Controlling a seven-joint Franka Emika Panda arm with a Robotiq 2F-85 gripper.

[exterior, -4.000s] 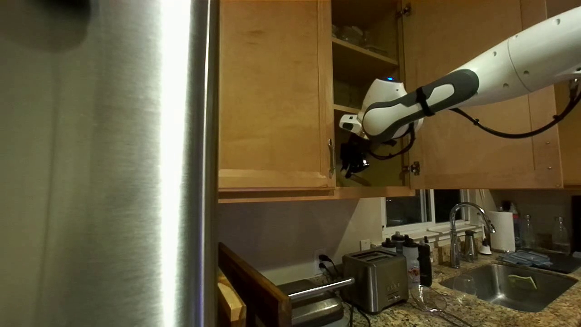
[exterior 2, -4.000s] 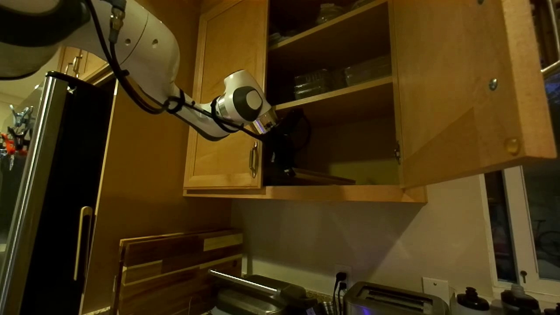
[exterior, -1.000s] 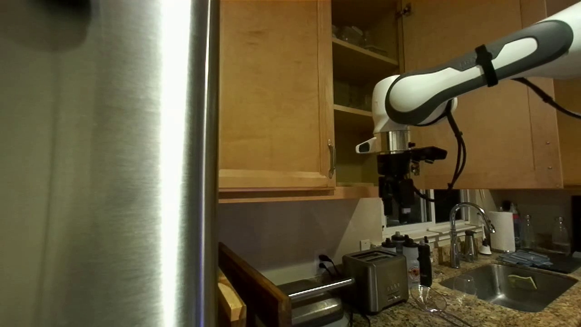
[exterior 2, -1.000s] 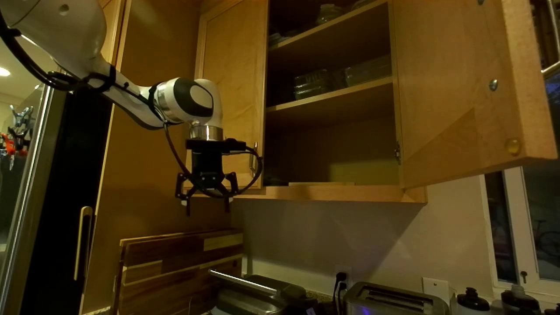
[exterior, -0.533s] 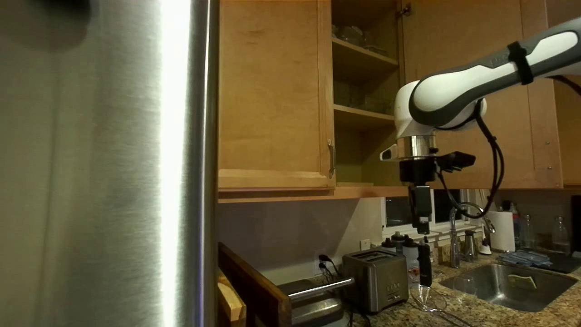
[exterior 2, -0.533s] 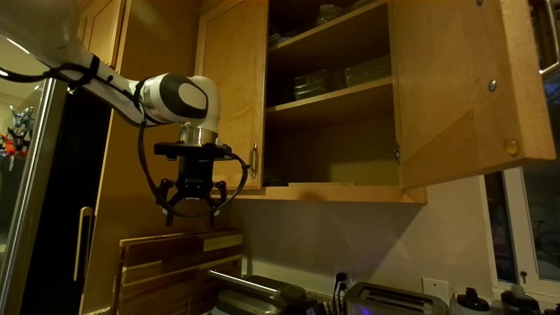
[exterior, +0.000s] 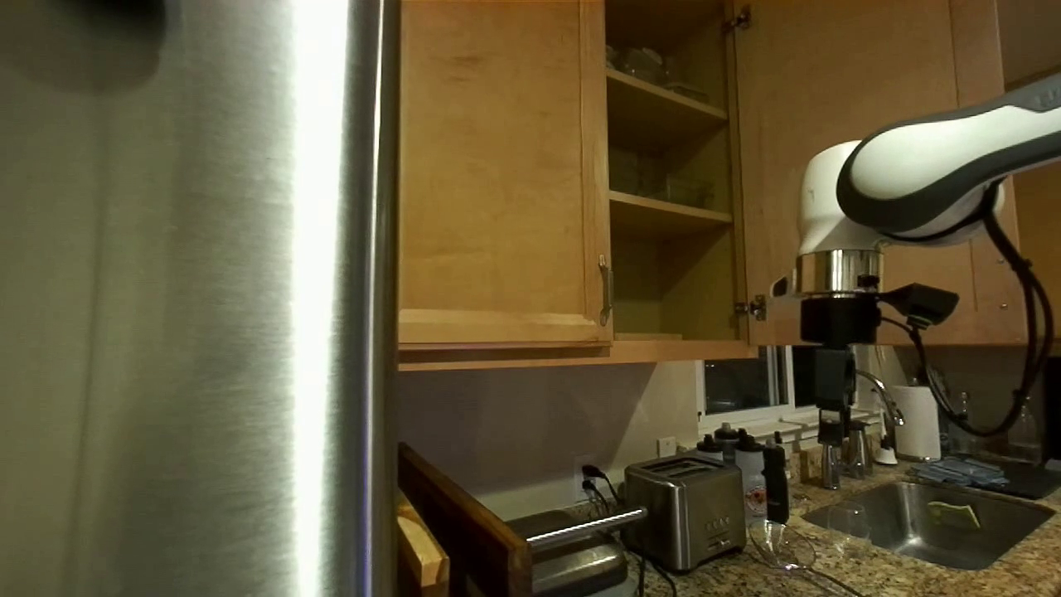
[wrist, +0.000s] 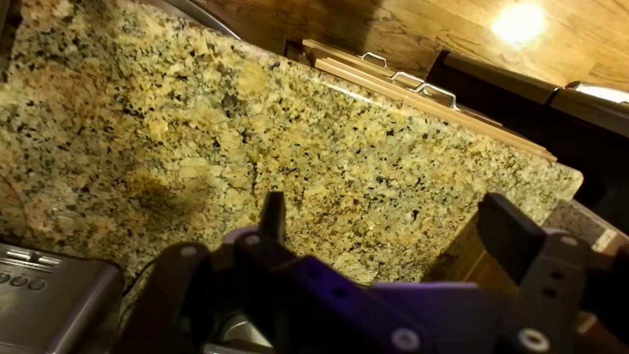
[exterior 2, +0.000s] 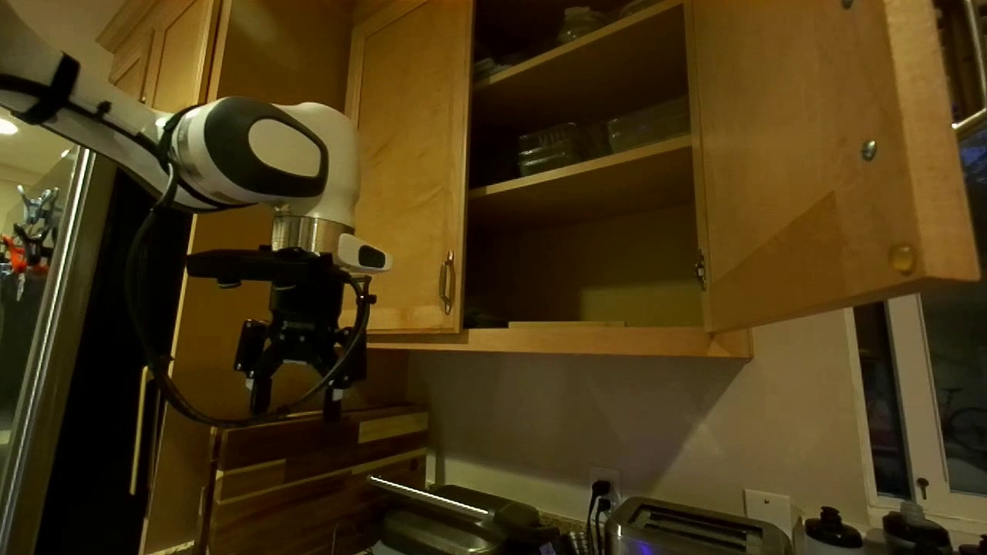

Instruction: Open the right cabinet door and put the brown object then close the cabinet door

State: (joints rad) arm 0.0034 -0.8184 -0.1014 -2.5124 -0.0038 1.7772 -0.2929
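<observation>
Gripper [exterior 2: 296,406] spread, empty. Right cabinet door [exterior 2: 802,154] swung out, long axis vertical, well right of gripper in exterior view; closing likely next. Wooden strip [exterior 2: 567,324] in cabinet [exterior 2: 609,341] (brown object, presumably).

In an exterior view, a fridge [exterior: 199,298] is filling the near left. Right of it, a toaster [exterior: 704,514] is sitting on the counter [exterior: 903,580], bottles [exterior: 775,481] standing just beyond. Farther right, a blue cloth [exterior: 961,472] is lying beyond the sink [exterior: 903,507], near a paper roll [exterior: 918,423].
</observation>
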